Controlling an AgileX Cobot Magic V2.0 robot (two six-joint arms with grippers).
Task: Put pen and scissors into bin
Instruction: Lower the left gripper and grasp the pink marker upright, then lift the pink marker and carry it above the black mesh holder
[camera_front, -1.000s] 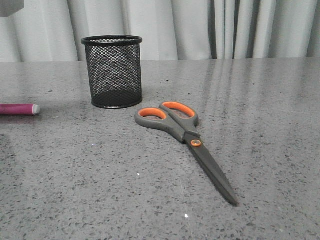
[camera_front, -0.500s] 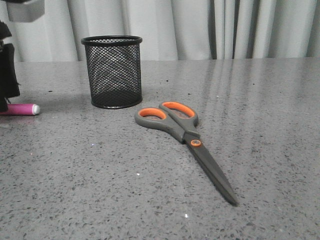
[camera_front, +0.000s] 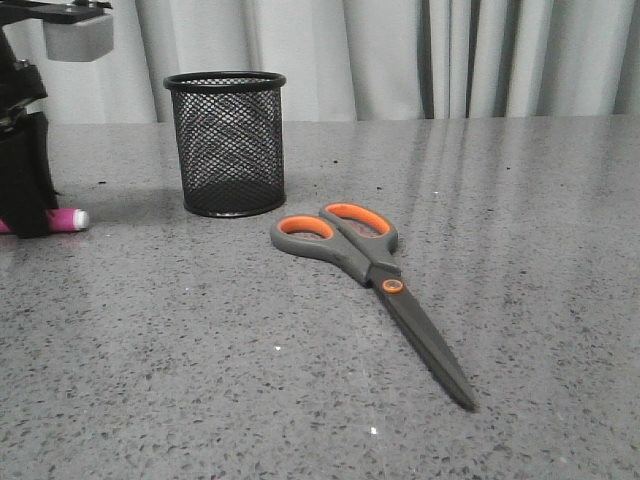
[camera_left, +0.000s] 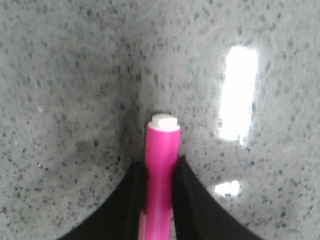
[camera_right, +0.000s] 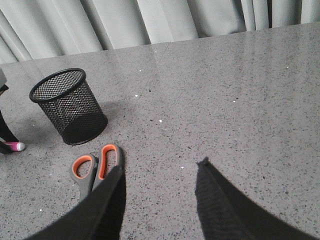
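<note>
The pink pen (camera_front: 68, 219) lies on the grey table at the far left, its white end toward the bin. My left gripper (camera_front: 28, 215) is down over it. In the left wrist view both black fingers press the sides of the pen (camera_left: 162, 150), so the left gripper (camera_left: 160, 161) is shut on it. The black mesh bin (camera_front: 227, 145) stands upright and looks empty, right of the pen. The scissors (camera_front: 370, 265) lie flat and closed, handles near the bin. My right gripper (camera_right: 161, 165) is open and empty, held up well away from the scissors' handles (camera_right: 90, 170).
Grey curtains (camera_front: 400, 55) hang behind the table's far edge. The bin (camera_right: 70, 107) and the pen's end (camera_right: 15, 146) also show in the right wrist view. A bright light glare (camera_left: 239, 95) lies on the speckled tabletop.
My left gripper has come in from the left and dropped onto the pen, closing around it. The pen has shifted slightly to the right. The scissors and bin have not moved.
</note>
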